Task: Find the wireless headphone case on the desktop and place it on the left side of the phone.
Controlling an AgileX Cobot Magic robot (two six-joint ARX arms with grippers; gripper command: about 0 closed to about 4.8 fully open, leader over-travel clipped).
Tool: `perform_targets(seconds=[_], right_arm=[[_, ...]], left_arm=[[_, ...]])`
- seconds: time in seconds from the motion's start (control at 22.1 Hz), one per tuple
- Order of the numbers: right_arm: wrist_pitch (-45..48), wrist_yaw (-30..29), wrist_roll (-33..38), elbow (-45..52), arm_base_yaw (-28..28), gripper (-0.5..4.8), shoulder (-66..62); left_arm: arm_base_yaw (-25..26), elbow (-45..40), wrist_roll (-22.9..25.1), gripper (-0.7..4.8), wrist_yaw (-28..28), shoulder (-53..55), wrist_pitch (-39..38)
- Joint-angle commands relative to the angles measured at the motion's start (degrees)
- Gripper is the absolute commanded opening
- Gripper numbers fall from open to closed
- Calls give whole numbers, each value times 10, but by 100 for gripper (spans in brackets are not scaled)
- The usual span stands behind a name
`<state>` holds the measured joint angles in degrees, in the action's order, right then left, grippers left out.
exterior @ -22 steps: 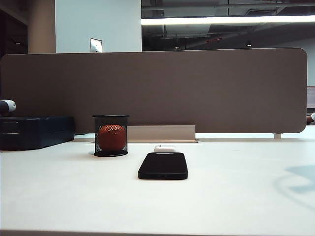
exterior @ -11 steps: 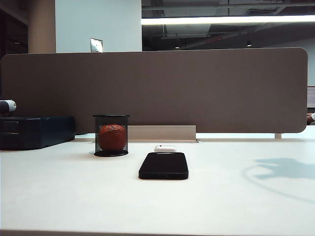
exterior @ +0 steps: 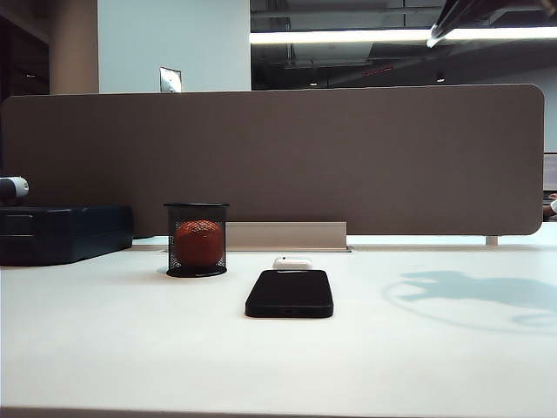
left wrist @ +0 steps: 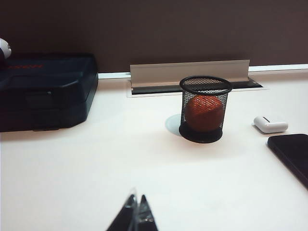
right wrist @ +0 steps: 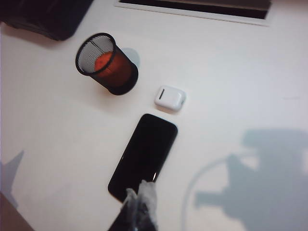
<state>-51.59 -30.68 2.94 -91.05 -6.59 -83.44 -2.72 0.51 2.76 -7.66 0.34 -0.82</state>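
Case [right wrist: 170, 97] lies beyond phone [right wrist: 143, 156], long axis crosswise; right tool [right wrist: 139, 202], pressed together, hovers nearer; left tool [left wrist: 136, 214], pressed together, sits far back.

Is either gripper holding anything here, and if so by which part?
Nothing held. Left gripper and right gripper are both shut and empty, above the desktop.

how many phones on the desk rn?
1. The phone lies flat mid-desktop, just in front of the wireless headphone case, right of the mesh cup. None seen elsewhere.
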Motion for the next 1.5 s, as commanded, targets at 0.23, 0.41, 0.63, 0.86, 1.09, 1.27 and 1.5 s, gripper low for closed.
perform_targets(seconds=[0.23, 0.41, 0.63, 0.86, 1.09, 1.27, 1.5], right_arm=[[100, -44, -11, -3, -11, -8, -52], [141, -55, -26, -3, -22, -8, -82], [175, -55, -69, -3, -32, 1, -129], [176, -53, -176, -5, -48, 73, -184], [208, -53, -215, -6, -60, 118, -230], [249, -48, -216, -7, -70, 225, -251], [266, -45, -221, -27, -91, 290, -287]], left_arm=[[-1, 2, -2, -5, -1, 0, 9], [0, 2, -2, -5, -1, 0, 9], [-1, 2, -2, -5, -1, 0, 9], [-1, 2, -2, -5, -1, 0, 9], [-1, 2, -2, -5, -1, 0, 9], [-1, 2, -2, -5, -1, 0, 7], [-1, 2, -2, -5, -1, 0, -4]])
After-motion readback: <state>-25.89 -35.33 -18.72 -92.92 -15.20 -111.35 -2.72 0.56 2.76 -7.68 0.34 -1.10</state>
